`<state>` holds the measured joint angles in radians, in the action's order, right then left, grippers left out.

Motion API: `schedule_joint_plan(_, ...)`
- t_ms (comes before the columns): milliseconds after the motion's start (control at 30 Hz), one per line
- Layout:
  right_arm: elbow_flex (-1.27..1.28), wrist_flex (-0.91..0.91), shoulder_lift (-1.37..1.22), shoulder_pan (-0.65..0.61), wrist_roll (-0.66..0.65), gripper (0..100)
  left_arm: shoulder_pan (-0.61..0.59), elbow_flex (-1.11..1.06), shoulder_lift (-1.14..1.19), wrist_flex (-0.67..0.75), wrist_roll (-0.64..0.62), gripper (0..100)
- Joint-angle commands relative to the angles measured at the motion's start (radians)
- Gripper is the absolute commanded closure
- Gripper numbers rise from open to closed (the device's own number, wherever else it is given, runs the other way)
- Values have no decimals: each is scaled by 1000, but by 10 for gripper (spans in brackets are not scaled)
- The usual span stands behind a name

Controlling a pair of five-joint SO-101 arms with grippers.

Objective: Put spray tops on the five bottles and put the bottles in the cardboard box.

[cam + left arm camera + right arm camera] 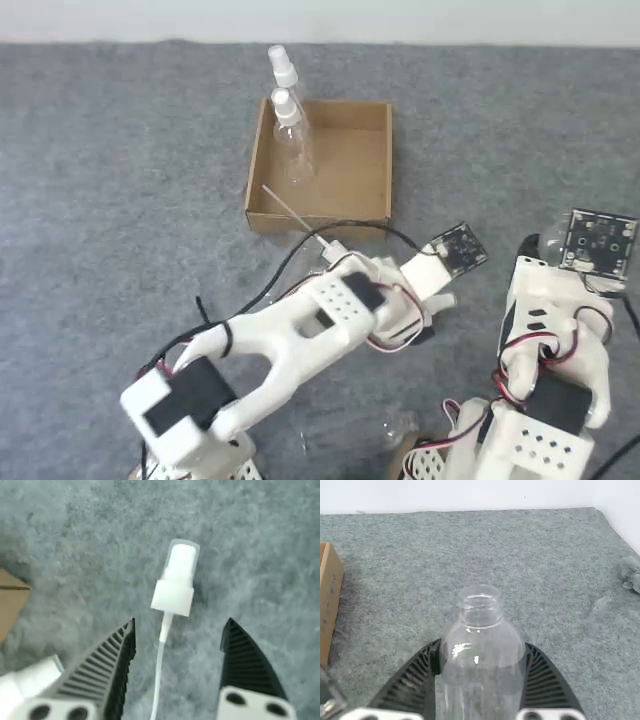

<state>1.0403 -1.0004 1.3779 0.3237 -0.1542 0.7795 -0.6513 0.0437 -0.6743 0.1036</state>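
Note:
A white spray top (174,587) with its thin tube lies on the grey carpet between the fingers of my open left gripper (179,626), untouched by them. My right gripper (480,652) is shut on a clear bottle (480,610), held upright with its neck bare. The cardboard box (340,205) sits at the back centre. Two capped bottles (295,145) stand at the box's left side. In the high view the left arm (330,310) stretches toward the middle, just in front of the box, and the right arm (555,320) stands at the right.
Another spray top (318,238) lies with its tube leaning on the box's front wall. A clear bottle (365,430) lies on its side near the arm bases. The box's corner (327,600) shows beside the right gripper. Open carpet lies left of the box.

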Motion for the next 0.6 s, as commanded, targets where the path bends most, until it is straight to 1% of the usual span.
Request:
schedule_joint_plan(0,-38,35,19,5,-18,929,0,130,32,-51,-14,743)
schedule_joint_plan(133,-38,30,19,5,-17,929,6,156,44,-51,-9,743)
schedule_joint_plan(233,-38,28,19,5,-15,929,20,203,98,-61,-9,743)
schedule_joint_plan(300,-37,28,19,4,-15,929,23,255,137,-124,-8,754)
schedule_joint_plan(467,-34,25,19,-35,-20,929,28,400,249,-258,54,851)
schedule_joint_plan(567,-32,25,19,-33,-20,929,28,460,298,-311,55,905)
